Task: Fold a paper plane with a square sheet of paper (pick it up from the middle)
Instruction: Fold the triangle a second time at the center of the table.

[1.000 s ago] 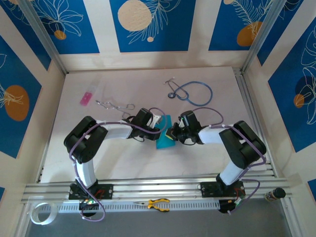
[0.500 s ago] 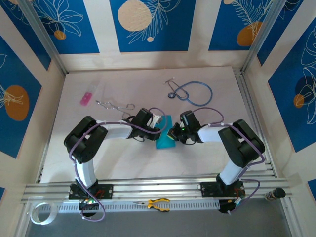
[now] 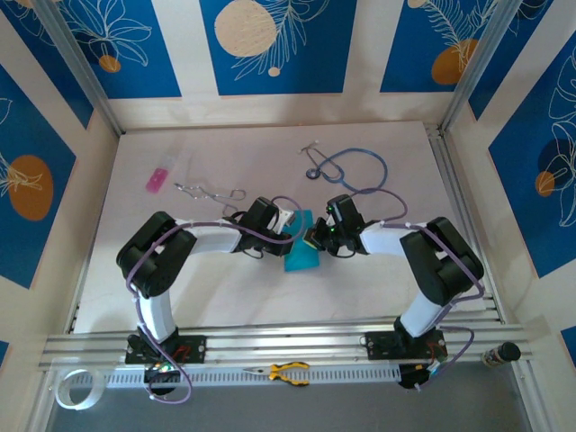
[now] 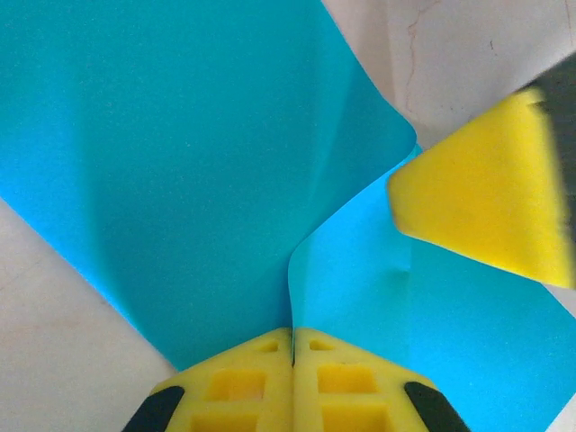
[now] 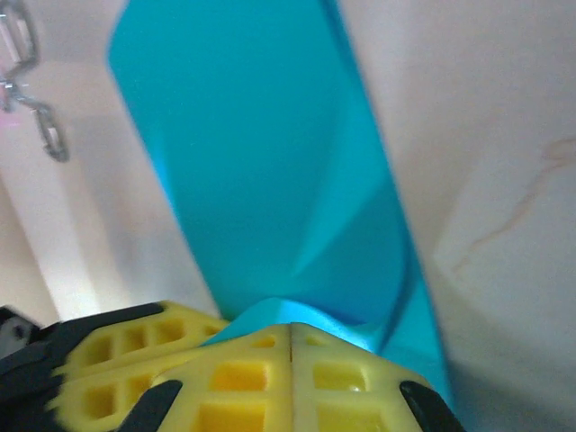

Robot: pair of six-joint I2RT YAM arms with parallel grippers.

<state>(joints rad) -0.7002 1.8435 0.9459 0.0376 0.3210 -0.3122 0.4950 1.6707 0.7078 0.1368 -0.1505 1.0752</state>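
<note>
The square sheet of paper (image 3: pixel 301 247) is a cyan-blue creased shape lying mid-table between the two grippers. My left gripper (image 3: pixel 290 227) reaches it from the left. Up close its yellow jaws (image 4: pixel 293 335) are shut, with a raised edge of the sheet (image 4: pixel 180 162) running into the seam between them. My right gripper (image 3: pixel 313 239) comes in from the right, jaws shut (image 5: pixel 291 328). A hump of the paper (image 5: pixel 270 180) bulges right against its tips and into the seam. One right finger (image 4: pixel 486 198) shows in the left wrist view, resting over the sheet.
A blue-tubed stethoscope (image 3: pixel 351 169) lies at the back right. A small pink rectangle (image 3: pixel 157 178) and metal tongs (image 3: pixel 209 191) lie at the back left. Yellow-handled pliers (image 3: pixel 288 371) and a tape roll (image 3: pixel 72 389) sit by the front rail.
My right gripper has crept a little toward the back along the paper's right edge. The left gripper and the sheet have stayed put.
</note>
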